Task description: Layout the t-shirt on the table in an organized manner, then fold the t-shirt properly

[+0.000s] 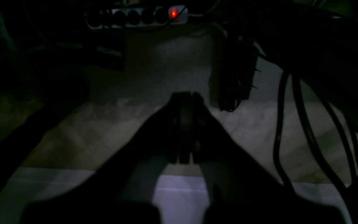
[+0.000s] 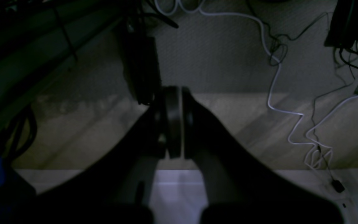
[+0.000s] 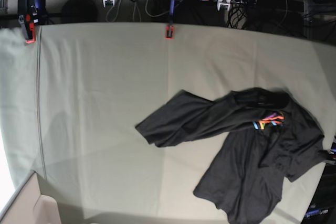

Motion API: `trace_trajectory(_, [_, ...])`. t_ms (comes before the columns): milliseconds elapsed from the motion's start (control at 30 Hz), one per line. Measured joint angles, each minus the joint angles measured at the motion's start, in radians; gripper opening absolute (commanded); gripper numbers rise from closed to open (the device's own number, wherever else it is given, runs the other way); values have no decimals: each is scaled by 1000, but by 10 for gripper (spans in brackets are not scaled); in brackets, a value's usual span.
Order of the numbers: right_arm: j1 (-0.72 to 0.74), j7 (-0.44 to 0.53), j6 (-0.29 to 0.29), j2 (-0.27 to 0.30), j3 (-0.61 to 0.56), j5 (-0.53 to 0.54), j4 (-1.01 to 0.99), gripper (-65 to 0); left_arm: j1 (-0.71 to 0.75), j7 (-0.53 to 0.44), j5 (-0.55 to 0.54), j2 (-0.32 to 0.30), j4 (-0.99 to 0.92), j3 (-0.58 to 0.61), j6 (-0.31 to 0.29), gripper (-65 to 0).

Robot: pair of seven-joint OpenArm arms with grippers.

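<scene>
The black t-shirt (image 3: pixel 247 145) lies crumpled on the right half of the table (image 3: pixel 105 103), one part stretched toward the middle. Its multicolour graphic (image 3: pixel 269 120) faces up near the collar. The hem reaches the table's front right edge. Both arms are back beyond the far edge, away from the shirt. My left gripper (image 1: pixel 185 96) hangs over dim floor in the left wrist view, jaws pressed together with nothing between them. In the right wrist view my right gripper (image 2: pixel 176 90) is likewise shut and empty. Neither wrist view shows the t-shirt.
Red clamps (image 3: pixel 169 31) (image 3: pixel 29 30) hold the cloth at the far edge. A power strip with a lit red switch (image 1: pixel 173 13) and black cables (image 1: pixel 291 124) lie beneath the left arm. A white cable (image 2: pixel 278 77) trails on the floor. A beige box corner (image 3: pixel 26 203) sits front left.
</scene>
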Motion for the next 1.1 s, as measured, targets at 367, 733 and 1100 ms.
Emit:
trace_trajectory(367, [-3, 2, 3, 0, 0, 0, 0, -650, 0, 0, 0, -1, 0, 0, 0, -649])
trace_trajectory(733, [-29, 4, 5, 0, 0, 0, 2, -650, 32, -3, -1, -6, 5, 0, 0, -649])
trace_trajectory(1100, [-26, 7, 5, 0, 0, 0, 3, -650, 39, -3, -1, -6, 5, -3, 0, -649])
